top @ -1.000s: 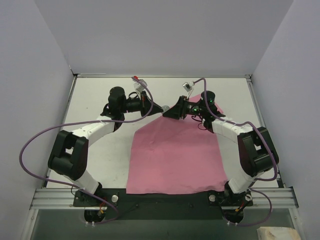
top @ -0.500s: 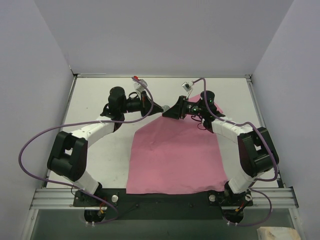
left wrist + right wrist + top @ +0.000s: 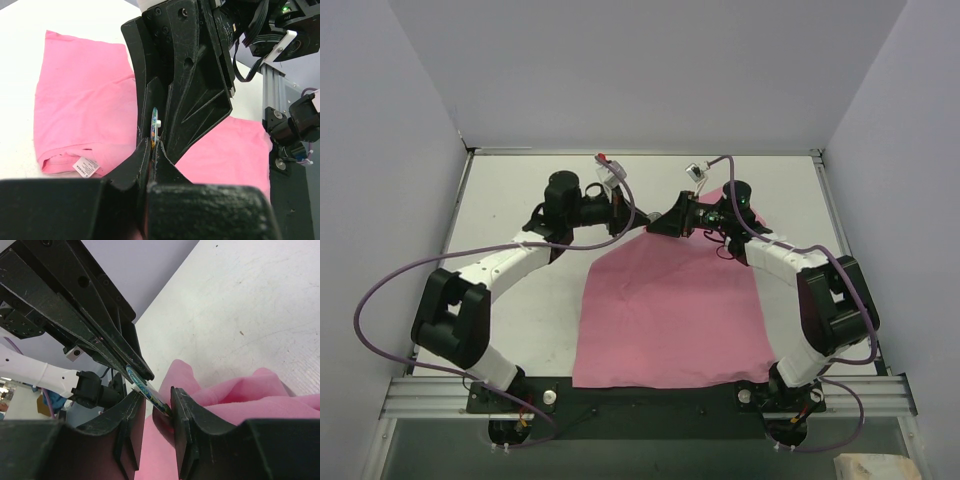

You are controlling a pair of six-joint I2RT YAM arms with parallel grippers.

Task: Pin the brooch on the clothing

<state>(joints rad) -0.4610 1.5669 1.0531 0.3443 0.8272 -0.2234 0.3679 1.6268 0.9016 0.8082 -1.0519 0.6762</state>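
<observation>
Here the brooch (image 3: pixel 154 126) shows edge-on: a thin, hard disc with a glossy teal rim and a small white nub on one face. It is off the tabletop (image 3: pixel 240 300), at the spot where the two arms meet above the far edge of the clothing (image 3: pixel 670 310).

The left tool (image 3: pixel 151 150) has its matte black, wedge-shaped fingers pressed together on the lower edge of the disc. The right tool (image 3: pixel 156 397) faces it tip to tip. Its ribbed black fingers stand a narrow gap apart, and the pink fabric lies well below that gap. The far end of the disc slants into the gap and rests against one inner face.

The clothing is soft, plain pink knit. It lies mostly flat on the white, scuffed and scratched tabletop, with its far edge puckered below the right tool. A small white label (image 3: pixel 86 165) sits at the hemmed neckline; its print is too small to read.
</observation>
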